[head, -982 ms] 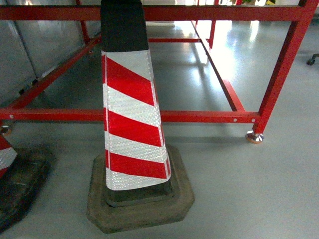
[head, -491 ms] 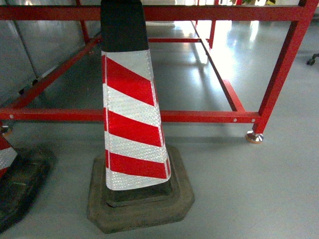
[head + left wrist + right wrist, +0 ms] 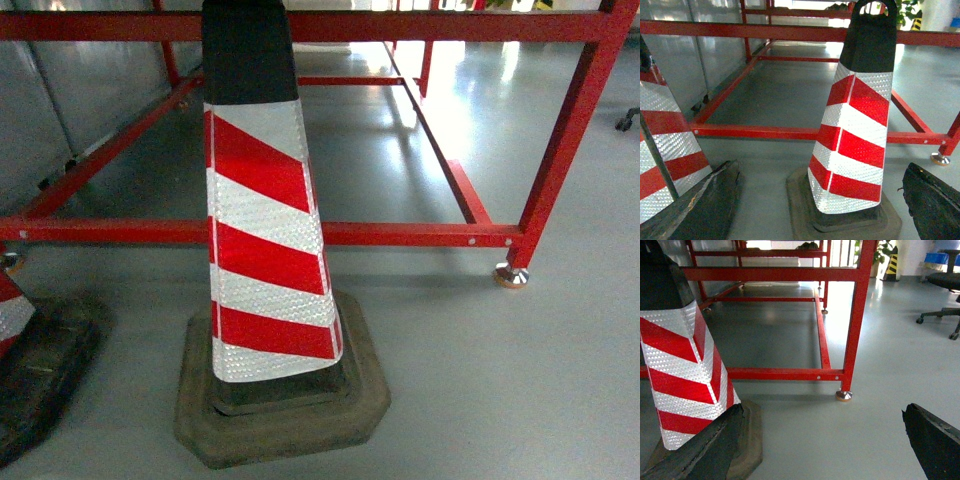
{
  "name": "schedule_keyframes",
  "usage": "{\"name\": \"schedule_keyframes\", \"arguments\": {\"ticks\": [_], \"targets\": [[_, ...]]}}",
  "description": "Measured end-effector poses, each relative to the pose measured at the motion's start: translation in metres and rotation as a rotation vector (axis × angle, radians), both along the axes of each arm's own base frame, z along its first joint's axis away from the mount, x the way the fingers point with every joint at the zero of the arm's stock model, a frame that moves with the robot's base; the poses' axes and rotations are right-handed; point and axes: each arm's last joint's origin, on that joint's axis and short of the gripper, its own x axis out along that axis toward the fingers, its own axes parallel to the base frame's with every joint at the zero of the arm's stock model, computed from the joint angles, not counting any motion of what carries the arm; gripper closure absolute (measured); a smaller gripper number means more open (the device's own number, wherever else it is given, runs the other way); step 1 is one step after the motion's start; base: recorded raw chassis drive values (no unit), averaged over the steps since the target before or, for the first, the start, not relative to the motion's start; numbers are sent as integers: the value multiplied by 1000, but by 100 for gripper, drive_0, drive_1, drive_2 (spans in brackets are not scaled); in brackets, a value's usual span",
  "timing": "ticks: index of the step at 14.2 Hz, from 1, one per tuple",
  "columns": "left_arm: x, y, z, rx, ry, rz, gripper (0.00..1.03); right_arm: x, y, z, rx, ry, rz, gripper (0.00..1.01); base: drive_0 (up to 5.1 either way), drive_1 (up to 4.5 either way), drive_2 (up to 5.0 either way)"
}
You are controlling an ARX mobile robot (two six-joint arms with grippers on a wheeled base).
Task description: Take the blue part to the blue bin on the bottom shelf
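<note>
Cones (image 3: pixel 265 230) two, striped, before one red frame (image 3: pixel 400 234)

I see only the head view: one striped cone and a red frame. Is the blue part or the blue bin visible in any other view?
Observer: No, neither wrist view shows them. The right wrist view does show a black office chair at the far right.
Operator: Do the grippers hold anything?
Observer: No. The left gripper and the right gripper are both open and empty.
</note>
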Motion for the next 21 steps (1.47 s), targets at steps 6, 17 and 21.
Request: {"name": "schedule_keyframes", "arguments": {"ticks": [6, 17, 21], "targets": [[0, 0, 0, 5, -1, -1, 5, 0, 0, 0, 0, -2, 0, 3, 0, 0, 0], [0, 0, 0, 10, 0, 2, 5, 0, 0, 0, 0, -1, 0, 3, 0, 0, 0], [0, 0, 0, 11, 0, 0, 5, 0, 0, 0, 1, 0, 1, 3, 0, 0, 0]]}}
